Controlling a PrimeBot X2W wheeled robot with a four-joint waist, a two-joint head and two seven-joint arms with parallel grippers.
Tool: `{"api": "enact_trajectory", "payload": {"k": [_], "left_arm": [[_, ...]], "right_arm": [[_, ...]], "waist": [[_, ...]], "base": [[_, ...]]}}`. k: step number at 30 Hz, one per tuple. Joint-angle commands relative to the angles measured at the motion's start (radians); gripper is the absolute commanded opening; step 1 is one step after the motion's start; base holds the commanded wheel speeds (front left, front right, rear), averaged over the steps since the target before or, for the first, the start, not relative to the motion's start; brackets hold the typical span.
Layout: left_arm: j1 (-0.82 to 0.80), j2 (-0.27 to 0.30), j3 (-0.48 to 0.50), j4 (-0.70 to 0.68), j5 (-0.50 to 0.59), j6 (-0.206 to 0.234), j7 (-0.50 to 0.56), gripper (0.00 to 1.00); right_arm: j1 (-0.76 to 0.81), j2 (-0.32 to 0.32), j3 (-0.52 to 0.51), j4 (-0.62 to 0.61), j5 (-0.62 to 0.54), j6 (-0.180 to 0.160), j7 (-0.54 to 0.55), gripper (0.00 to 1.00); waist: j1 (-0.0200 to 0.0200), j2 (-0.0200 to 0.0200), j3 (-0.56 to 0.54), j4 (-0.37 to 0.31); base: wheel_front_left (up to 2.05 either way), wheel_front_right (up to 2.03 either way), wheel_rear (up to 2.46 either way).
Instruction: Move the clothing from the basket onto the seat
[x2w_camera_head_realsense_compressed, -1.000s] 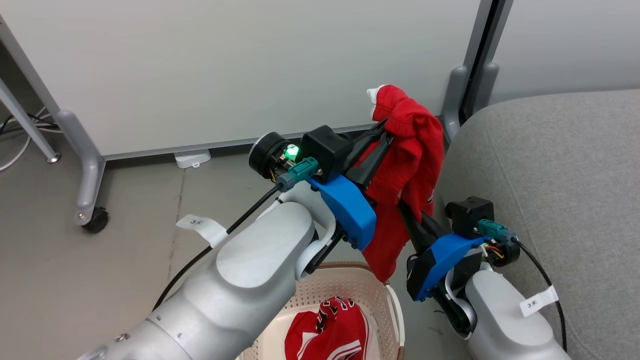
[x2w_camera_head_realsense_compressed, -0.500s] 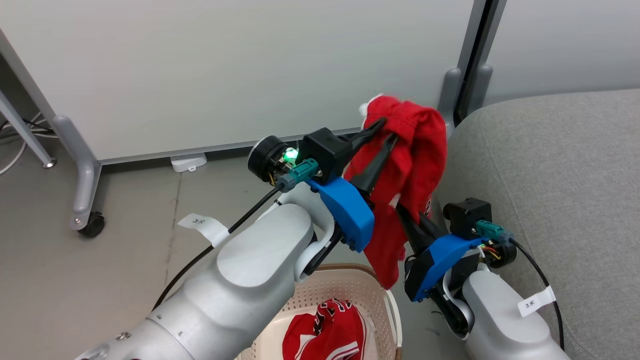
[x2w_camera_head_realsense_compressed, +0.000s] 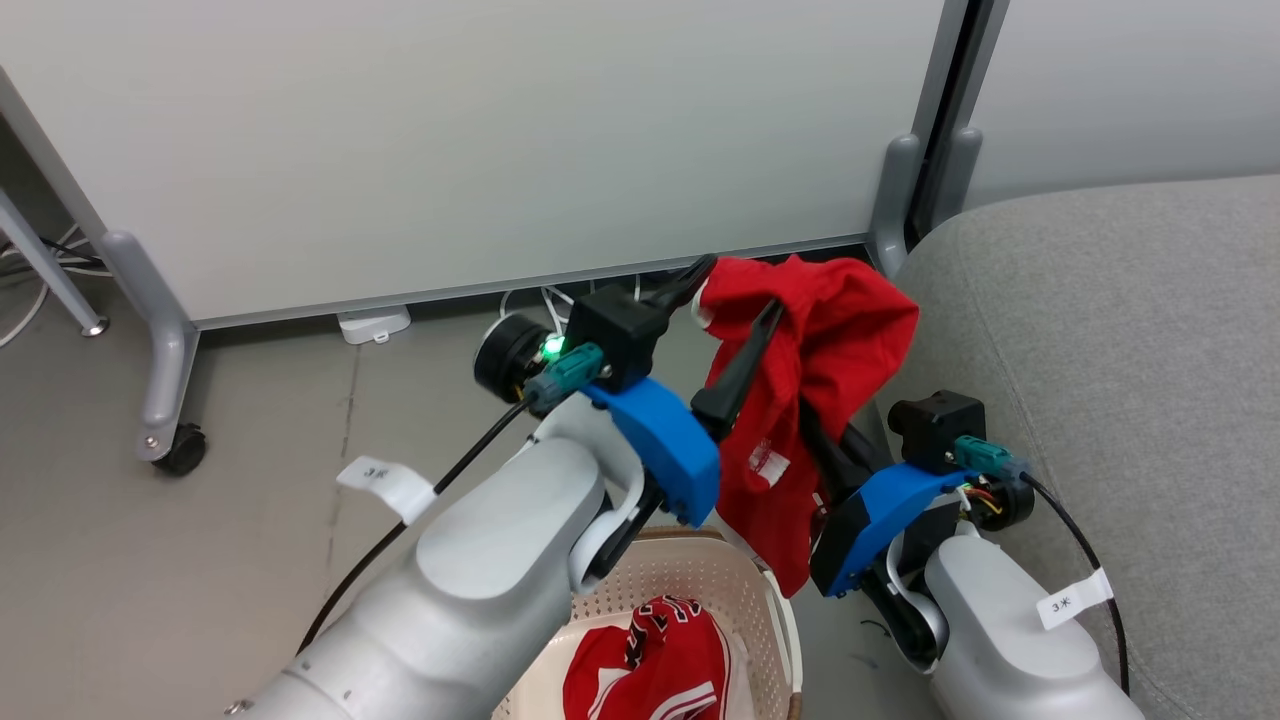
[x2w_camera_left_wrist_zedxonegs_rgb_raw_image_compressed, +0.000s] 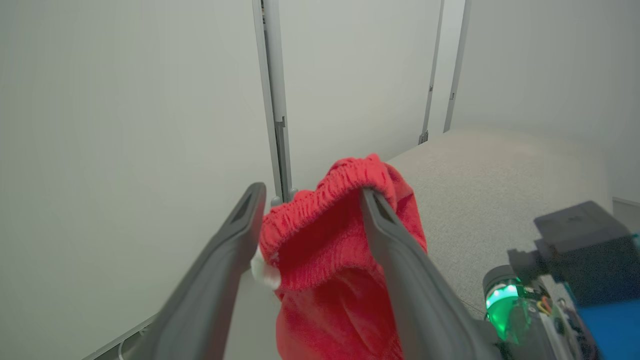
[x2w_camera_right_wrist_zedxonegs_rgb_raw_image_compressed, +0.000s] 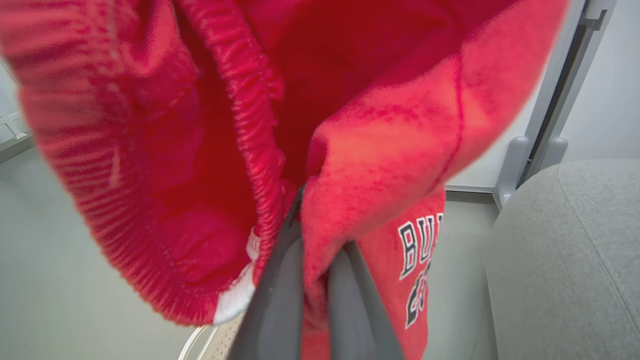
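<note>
Here, crumpled red garment (x2w_camera_head_realsense_compressed: 840, 330), elastic waistband, right jaws clamped on it, left jaws apart.

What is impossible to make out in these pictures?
- Right wrist view: right hand fingertips buried in the lifted red garment; its black lettering broken by a fold.
- Head view: basket and jersey inside cut by the bottom edge, partly behind the left forearm.
- Head view: garment's white label too small to read.
</note>
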Motion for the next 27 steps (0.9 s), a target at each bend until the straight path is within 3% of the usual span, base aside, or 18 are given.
{"api": "enact_trajectory", "payload": {"k": [1,6,15,20,27], "left_arm": [[0.027,0.015,0.006,-0.003,0.001,0.004,-0.006,1.0],[0.121,0.057,0.048,-0.053,0.016,0.008,-0.013,1.0],[0.356,0.162,0.212,-0.238,0.141,0.014,-0.013,1.0],[0.485,0.186,0.34,-0.341,0.215,0.006,-0.013,1.0],[0.684,0.177,0.538,-0.481,0.327,-0.02,-0.012,1.0]], "right_arm": [[-0.017,-0.003,-0.002,0.0,0.004,0.0,-0.007,0.0],[-0.026,-0.003,-0.027,-0.003,-0.008,0.0,-0.012,0.0],[-0.032,-0.003,-0.103,-0.009,-0.052,0.0,-0.021,0.0],[-0.024,-0.003,-0.119,-0.023,-0.06,0.0,-0.023,0.0],[-0.013,-0.003,-0.114,-0.057,-0.055,0.0,-0.024,0.0]], "waist": [[0.0,0.0,0.001,-0.002],[0.0,0.0,0.009,-0.003],[0.0,0.0,0.022,-0.012],[0.0,0.0,0.022,-0.041],[0.0,0.0,0.029,-0.121]], "base": [[0.0,0.0,0.0],[0.0,0.0,0.0],[0.0,0.0,0.0],[0.0,0.0,0.0],[0.0,0.0,0.0]]}}
